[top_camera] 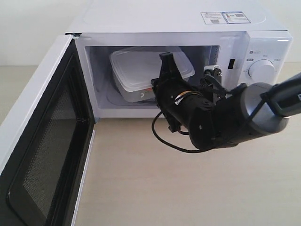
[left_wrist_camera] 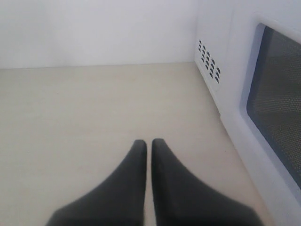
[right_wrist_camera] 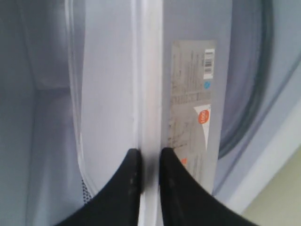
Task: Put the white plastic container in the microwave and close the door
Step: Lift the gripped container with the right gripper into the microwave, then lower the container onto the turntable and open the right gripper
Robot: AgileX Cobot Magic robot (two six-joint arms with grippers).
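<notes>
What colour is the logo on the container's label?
Orange; the label shows best in the right wrist view.

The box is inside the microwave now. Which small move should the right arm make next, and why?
Probably lower the white box a little and open the right gripper. It pinches the lid's rim, the box looks tilted inside the microwave, and the door stands wide open.

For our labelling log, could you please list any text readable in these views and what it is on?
Stickers on the microwave top: too small to read.
Markings around the dial: blurred.
Label on the white plastic container: print, barcode and orange logo, unreadable.
</notes>
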